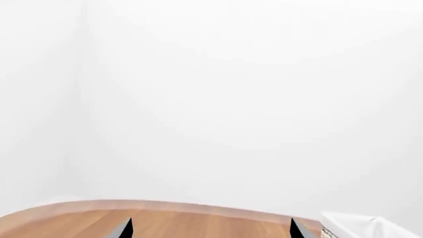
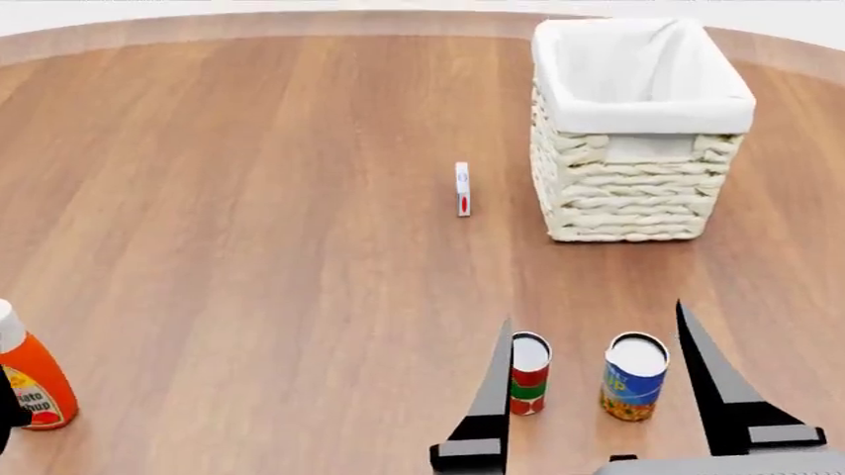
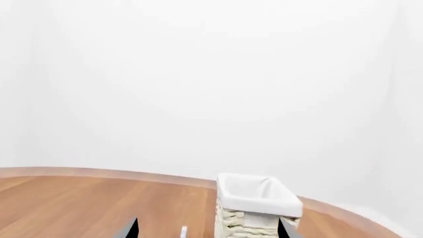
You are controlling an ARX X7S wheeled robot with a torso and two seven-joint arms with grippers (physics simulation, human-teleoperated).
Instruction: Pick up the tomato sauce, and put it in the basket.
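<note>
The tomato sauce [image 2: 529, 373], a small can with red and green bands, stands upright near the table's front. A blue-labelled can [image 2: 635, 377] stands just to its right. In the head view my right gripper [image 2: 595, 314] is open, its two dark fingers framing both cans, and the left finger overlaps the sauce can's edge. The cream wicker basket [image 2: 634, 188] with its white liner stands farther back on the right. The right wrist view shows the basket [image 3: 254, 201] ahead of the open right gripper [image 3: 210, 229], with the cans out of view. My left gripper [image 1: 211, 229] is open over bare wood.
An orange ketchup bottle [image 2: 30, 371] stands at the front left edge of the head view. A small white upright object [image 2: 462, 188] sits left of the basket, and it shows in the right wrist view [image 3: 184, 231]. A corner of the basket's white liner [image 1: 360, 225] shows in the left wrist view.
</note>
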